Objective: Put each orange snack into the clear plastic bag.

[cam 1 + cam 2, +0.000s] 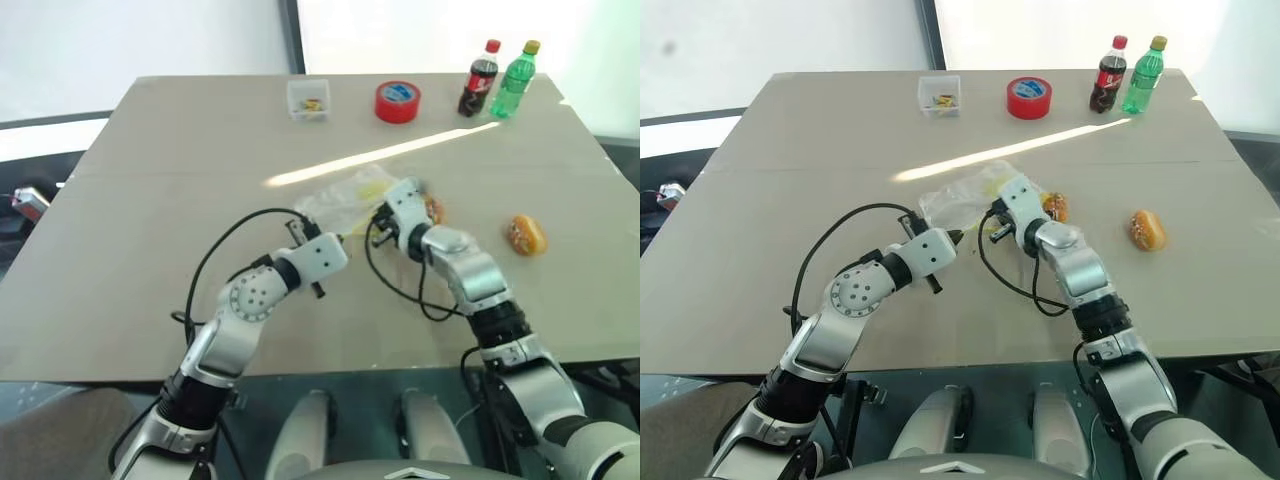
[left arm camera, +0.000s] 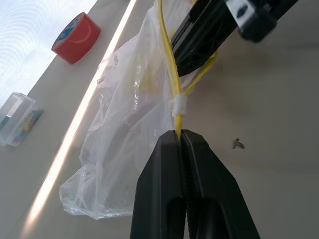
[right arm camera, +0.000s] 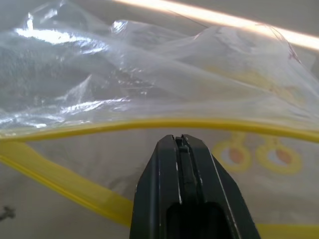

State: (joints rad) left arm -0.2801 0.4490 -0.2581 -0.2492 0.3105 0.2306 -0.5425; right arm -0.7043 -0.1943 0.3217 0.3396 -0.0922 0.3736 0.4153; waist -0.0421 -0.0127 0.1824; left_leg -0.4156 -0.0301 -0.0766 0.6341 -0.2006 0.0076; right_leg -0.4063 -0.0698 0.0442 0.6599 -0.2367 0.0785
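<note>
I see the clear plastic bag [image 1: 965, 195] lying crumpled near the middle of the surface [image 1: 790, 180], its yellow seal strip [image 2: 172, 64] on the side facing me. In the left wrist view my left tool [image 2: 180, 137] is closed on that strip, right beside the small pale slider tab [image 2: 179, 105], and the strip runs up from it in a loop. My right tool [image 3: 182, 142] is also closed; in its own wrist view the fingers are pressed together at the open mouth of the bag, with one yellow strip arching just past the tips and the other running underneath, but I cannot tell whether they pinch any film. From the head camera both tools meet at the near edge of the bag, left one from the left, right one from the right.

One of the orange snacks [image 1: 1055, 206] sits on the surface just beside my right wrist, on its far right side, outside the bag. The other orange snack [image 1: 1147, 230] lies further right, well apart from the bag.

Along the far edge stand a small clear box [image 1: 940, 96] with yellow bits inside, a red tape roll [image 1: 1028, 98], a dark cola bottle [image 1: 1106, 75] and a green bottle [image 1: 1143, 76] side by side.
</note>
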